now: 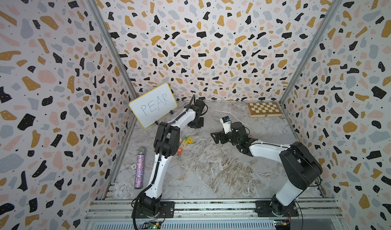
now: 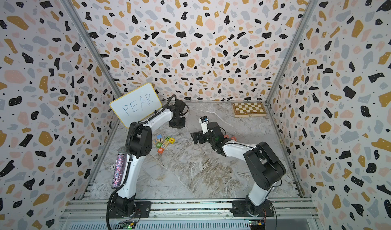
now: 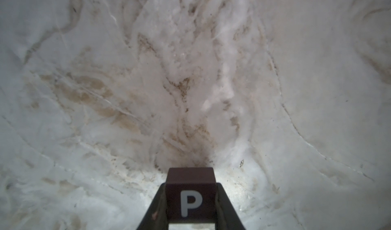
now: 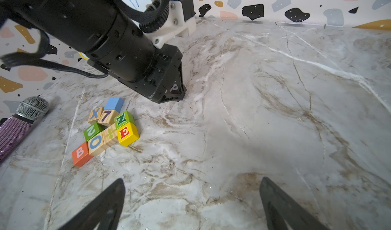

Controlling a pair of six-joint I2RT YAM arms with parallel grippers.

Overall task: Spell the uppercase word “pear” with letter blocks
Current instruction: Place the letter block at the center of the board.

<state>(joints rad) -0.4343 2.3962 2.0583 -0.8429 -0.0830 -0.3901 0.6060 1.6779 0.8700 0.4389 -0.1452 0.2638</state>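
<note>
between the closed-in fingers [image 3: 225, 210] of the left gripper [image 4: 172, 92] sits the dark maroon wooden cube with a pale p [image 3: 191, 197], pinched by its side faces, letter towards the wrist camera. beyond the fingertips lies the veined marble tabletop [image 3: 190, 81]; the cube hangs very low over it, and i cannot tell whether it touches. the right gripper [image 4: 192, 182] stands wide apart and empty, with the yellow wooden cube with a red e [image 4: 127, 133] ahead of its fingertips, towards the left arm, packed against a green n cube [image 4: 122, 119]. judging by this, the first letter is being placed. next comes a gentle set-down, spreading the fingers and lifting straight clear, leaving room beside it for e, which will need easing from its neighbours.
</note>
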